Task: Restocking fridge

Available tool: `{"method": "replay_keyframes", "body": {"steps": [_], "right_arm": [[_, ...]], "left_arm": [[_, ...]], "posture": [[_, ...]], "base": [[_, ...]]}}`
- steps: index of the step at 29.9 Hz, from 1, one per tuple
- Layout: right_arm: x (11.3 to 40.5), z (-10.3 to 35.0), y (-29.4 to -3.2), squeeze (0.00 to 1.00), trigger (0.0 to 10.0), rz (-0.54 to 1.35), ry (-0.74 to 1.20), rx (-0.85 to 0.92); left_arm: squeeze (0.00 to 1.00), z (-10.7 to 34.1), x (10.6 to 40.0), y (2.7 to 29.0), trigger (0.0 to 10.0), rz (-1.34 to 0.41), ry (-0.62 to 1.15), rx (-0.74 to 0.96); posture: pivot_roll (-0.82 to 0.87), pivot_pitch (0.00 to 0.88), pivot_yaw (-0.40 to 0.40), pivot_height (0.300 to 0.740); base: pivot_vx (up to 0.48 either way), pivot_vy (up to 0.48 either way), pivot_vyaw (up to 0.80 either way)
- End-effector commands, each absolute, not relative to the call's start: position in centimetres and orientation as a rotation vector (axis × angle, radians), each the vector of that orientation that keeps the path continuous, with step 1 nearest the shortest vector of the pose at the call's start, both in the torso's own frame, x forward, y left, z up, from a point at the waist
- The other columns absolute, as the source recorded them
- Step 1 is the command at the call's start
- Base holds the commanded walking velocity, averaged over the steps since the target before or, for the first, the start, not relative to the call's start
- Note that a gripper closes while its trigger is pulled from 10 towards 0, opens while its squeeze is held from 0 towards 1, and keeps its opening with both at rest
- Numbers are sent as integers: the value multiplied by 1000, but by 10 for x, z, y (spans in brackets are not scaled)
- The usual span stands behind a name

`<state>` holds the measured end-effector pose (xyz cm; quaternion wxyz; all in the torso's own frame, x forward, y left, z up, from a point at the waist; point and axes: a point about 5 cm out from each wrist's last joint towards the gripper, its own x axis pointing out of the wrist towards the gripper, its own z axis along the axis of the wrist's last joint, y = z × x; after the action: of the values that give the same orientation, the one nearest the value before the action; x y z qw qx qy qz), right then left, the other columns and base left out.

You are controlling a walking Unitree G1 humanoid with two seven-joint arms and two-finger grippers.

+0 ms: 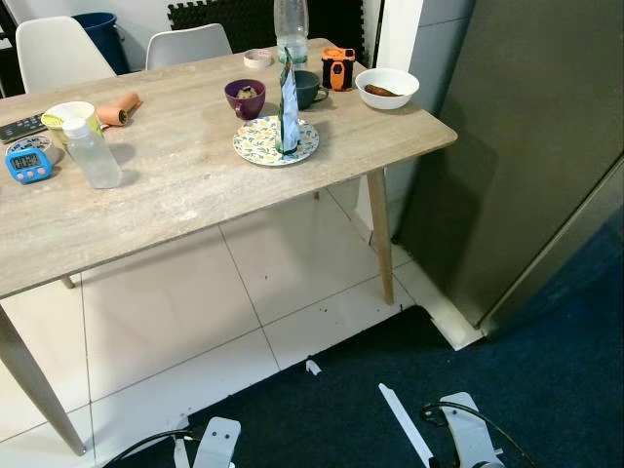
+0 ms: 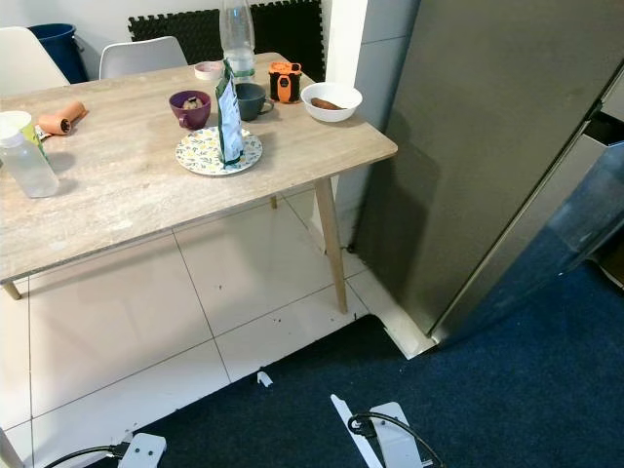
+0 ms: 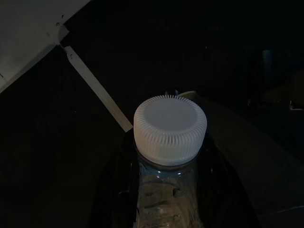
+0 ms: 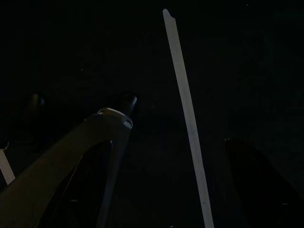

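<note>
A clear plastic bottle (image 3: 170, 128) with a white ribbed cap sits between the black fingers of my left gripper (image 3: 168, 159), which is shut on it low above the dark carpet. My right gripper (image 4: 180, 123) hangs over the carpet with its fingers apart and nothing between them. The grey fridge (image 2: 487, 146) stands at the right, beside the table. On the wooden table (image 1: 175, 195) are a tall clear bottle (image 1: 291, 29), a small clear bottle (image 1: 93, 151) and a green-and-white pouch (image 1: 288, 102) upright on a patterned plate (image 1: 255, 146).
The table also holds a purple bowl (image 1: 245, 97), a dark cup (image 1: 308, 88), an orange device (image 1: 337, 68), a white bowl (image 1: 387, 88) and a blue timer (image 1: 27, 161). Two white chairs (image 1: 58, 54) stand behind it. A white strip (image 1: 405, 424) lies on the blue carpet (image 1: 546, 370).
</note>
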<state>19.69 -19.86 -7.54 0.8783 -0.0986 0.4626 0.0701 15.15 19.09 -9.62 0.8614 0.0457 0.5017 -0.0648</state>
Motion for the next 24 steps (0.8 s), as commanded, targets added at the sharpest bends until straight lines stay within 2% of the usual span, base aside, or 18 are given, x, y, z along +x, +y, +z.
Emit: {"method": "replay_keyframes", "body": {"steps": [1,15,24], "right_arm": [[192,-77,-203,0,10000,141,977,-209],[187,-80,-199,0,10000,156,991,-208],[187,-81,-196,0,10000,162,992,-201]], "left_arm": [[0,-104,136,163,10000,-224,1107,22],[0,-106,131,167,10000,-222,1143,43],[0,-106,133,166,10000,-229,1142,22]], "posture": [[-24,130,-45,740],[-25,126,-48,740],[-23,120,-49,740]], "base": [[0,0,0],[0,0,0],[0,-390,0]]}}
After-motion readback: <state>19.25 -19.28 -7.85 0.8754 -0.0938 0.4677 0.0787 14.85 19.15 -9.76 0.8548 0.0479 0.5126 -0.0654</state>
